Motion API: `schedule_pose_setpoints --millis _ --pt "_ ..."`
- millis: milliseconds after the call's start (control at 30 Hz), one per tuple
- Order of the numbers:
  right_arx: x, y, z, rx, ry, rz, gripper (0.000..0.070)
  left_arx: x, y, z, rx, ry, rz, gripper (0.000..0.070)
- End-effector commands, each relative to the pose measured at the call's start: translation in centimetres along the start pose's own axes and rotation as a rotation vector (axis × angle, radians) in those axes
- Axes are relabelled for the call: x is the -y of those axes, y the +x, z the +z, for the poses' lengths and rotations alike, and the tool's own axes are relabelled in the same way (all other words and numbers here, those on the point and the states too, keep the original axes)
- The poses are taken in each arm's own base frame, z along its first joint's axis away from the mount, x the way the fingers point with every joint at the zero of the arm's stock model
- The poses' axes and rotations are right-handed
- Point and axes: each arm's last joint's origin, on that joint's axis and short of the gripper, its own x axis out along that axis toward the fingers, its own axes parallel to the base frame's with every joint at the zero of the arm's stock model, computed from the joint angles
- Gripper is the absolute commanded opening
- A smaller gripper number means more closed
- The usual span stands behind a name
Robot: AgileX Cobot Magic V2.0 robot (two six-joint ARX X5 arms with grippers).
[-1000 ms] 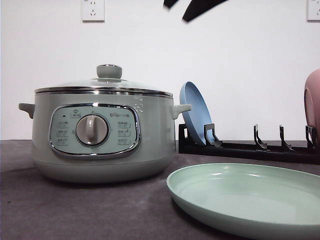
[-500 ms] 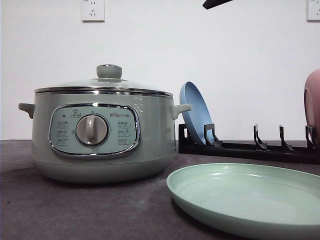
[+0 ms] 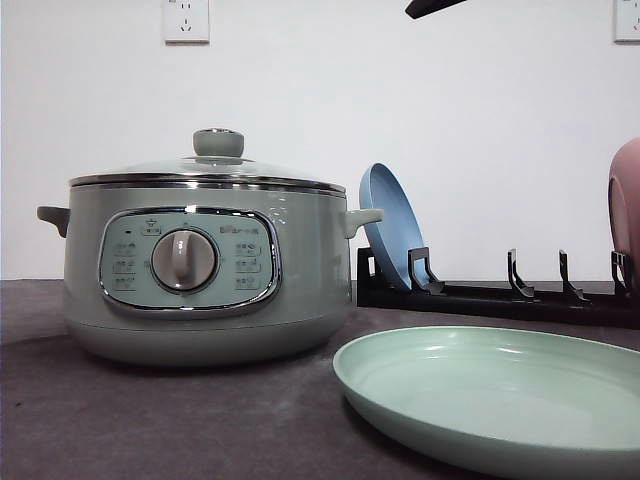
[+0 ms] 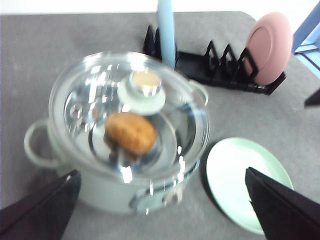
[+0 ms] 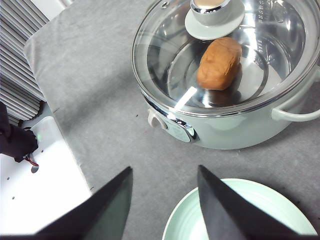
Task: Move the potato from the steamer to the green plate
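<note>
Potato (image 5: 220,63) inside lidded steamer (image 3: 205,270) — green plate (image 3: 500,395) beside it, bare.

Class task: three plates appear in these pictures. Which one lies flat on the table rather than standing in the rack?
The green plate. It lies flat on the grey table beside the steamer, while the blue plate and the pink plate stand on edge in the black rack.

- The left claw (image 4: 160,210) hangs high in the air, its two dark fingers (image 4: 42,210) spread wide with nothing between them.
- The right claw (image 5: 162,207) also hangs aloft, fingers (image 5: 222,210) parted and empty.
- In the front view, a dark arm tip (image 3: 432,7) shows at 12 o'clock.
</note>
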Motion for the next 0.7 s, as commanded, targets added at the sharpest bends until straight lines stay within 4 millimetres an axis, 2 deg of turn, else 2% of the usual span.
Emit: schedule_pose_setpoints --millis 0,200,400,500,667 --pt "-0.2 0.1 0.5 0.007 -0.023 0.008 0.0255 0.1 0.2 1.6 0.018 0.015 -0.005 0.0672" --pt "-0.2 0.1 0.4 0.006 -0.022 0.008 0.0255 -0.1 2.2 6.0 -0.020 0.033 0.016 0.0672" --pt "-0.2 0.1 0.4 0.003 -0.020 0.008 0.0255 -0.3 5.9 9.5 -0.101 0.041 0.032 0.0659" --pt "-0.2 0.1 0.4 -0.002 -0.018 0.007 0.0255 -0.2 8.0 10.5 -0.137 0.051 0.033 0.0627" --pt "-0.2 0.1 0.3 -0.006 -0.015 0.007 0.0255 -0.3 11.9 10.8 -0.215 0.067 0.027 0.0630"
